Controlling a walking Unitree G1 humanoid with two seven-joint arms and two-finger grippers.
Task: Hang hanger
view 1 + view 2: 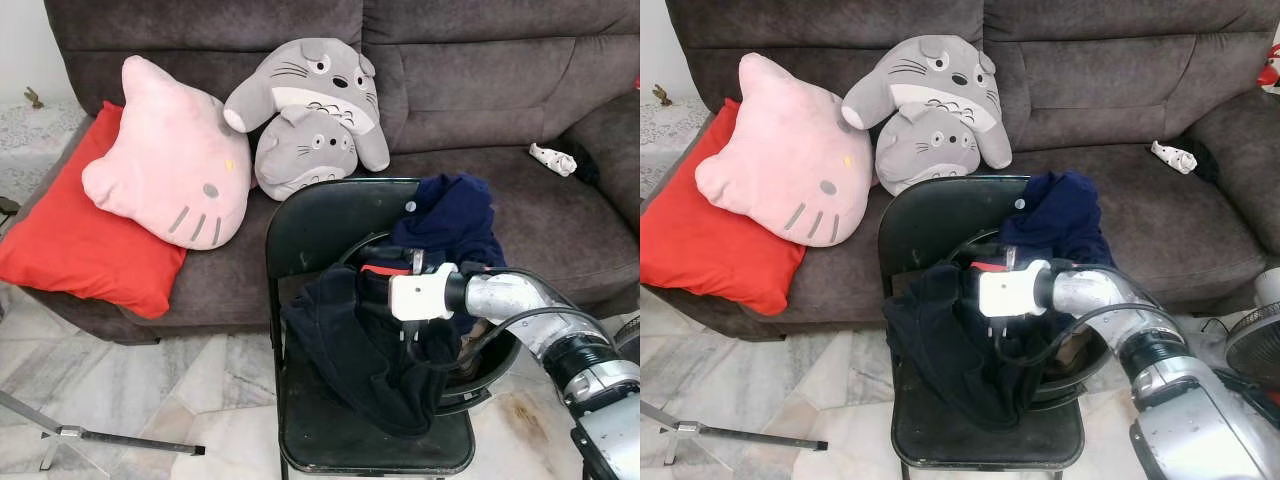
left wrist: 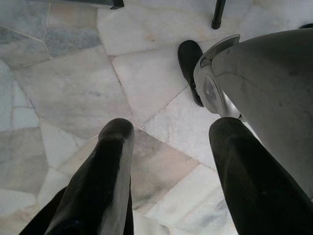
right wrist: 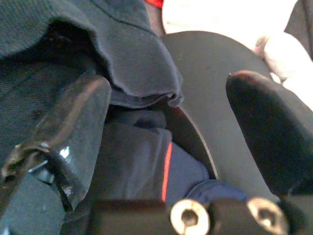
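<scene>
Nearest to me is my own right arm (image 1: 545, 310), bent across the black folding chair (image 1: 320, 225), with my right gripper (image 3: 166, 132) pushed in among the dark clothes (image 1: 360, 350) heaped on the seat. In the right wrist view my two black fingers (image 3: 259, 127) stand apart with nothing clamped between them. Cloth lies behind one finger, and the chair's curved back shows between and beyond them. Just ahead of the fingertips a dark blue fold with a thin red stripe (image 3: 167, 171) lies under the hem of a darker garment.

I cannot pick out a hanger with any certainty. A thin black curved band (image 1: 365, 245) arcs by the chair back just above my gripper, but it is the rim of a black tub under the clothes. A navy garment (image 1: 450, 215) is draped over the chair back beyond my wrist.

My left gripper (image 2: 166, 181) hangs idle over the marble floor (image 2: 73, 88), fingers spread and empty.

As I judge it, the task is barely begun: nothing is gripped, nothing is lifted, and no rail or hook to hang from is in sight near my gripper. What remains is to find and close on the hanger, free it from the pile, carry it off and hang it.
</scene>
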